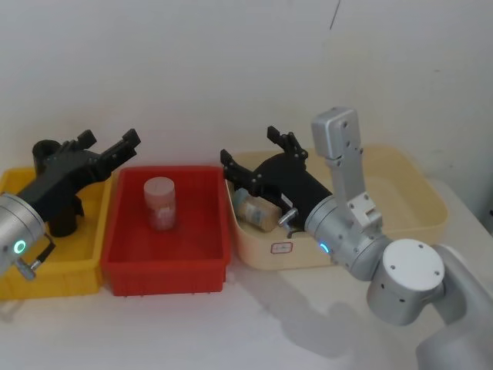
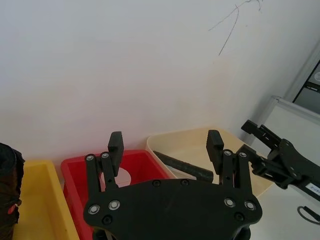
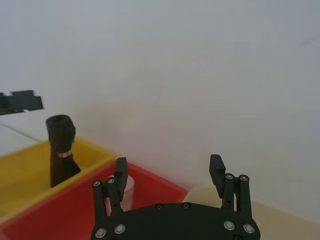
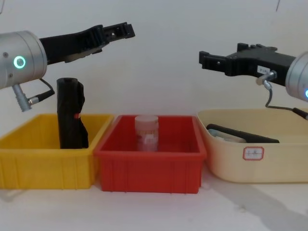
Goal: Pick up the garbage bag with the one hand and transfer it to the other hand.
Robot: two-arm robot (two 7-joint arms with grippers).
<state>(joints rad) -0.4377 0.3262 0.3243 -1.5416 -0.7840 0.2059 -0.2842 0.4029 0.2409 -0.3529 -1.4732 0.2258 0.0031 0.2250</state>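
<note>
The left tool, black and two-fingered on the silver arm with the green glowing ring, hangs in the air with its fingers spread and nothing between them, high above the yellow plastic bin. Down in that bin stands the garbage bag, a tall, tightly rolled black plastic bundle with a small red mark, upright around the middle. Next along, the red plastic bin holds a clear cylindrical jar, standing upright. Over on the far side, the right tool, black on the blue-ringed silver arm, is also spread and holding nothing, hovering above the cream plastic tub, where another dark roll lies flat.
</note>
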